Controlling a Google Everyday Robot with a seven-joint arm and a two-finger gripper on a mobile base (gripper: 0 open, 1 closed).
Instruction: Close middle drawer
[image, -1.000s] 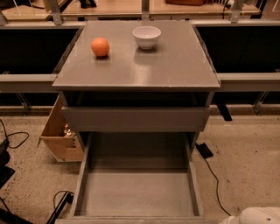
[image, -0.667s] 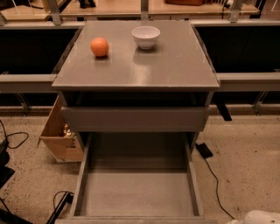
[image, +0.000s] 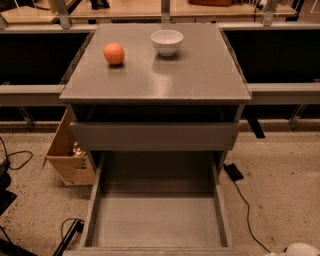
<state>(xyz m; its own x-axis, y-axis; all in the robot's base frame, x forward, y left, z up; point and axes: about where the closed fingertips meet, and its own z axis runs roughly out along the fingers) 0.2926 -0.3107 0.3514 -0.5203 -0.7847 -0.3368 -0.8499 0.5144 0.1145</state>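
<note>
An orange (image: 114, 53) and a white bowl (image: 167, 41) are shown on the grey cabinet top (image: 200, 75); below, the middle drawer (image: 157, 220) is pulled far out over speckled floor (image: 280, 170). The gripper (image: 300, 249), glimpsed at the lower right corner, has receded edgeward; its state cannot be told.

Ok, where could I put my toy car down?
The front half of the cabinet top is bare, on the near side of the orange and white bowl; the back is the crowded part. The open middle drawer is empty too. The tool is out of view; only a white robot part shows bottom right.
</note>
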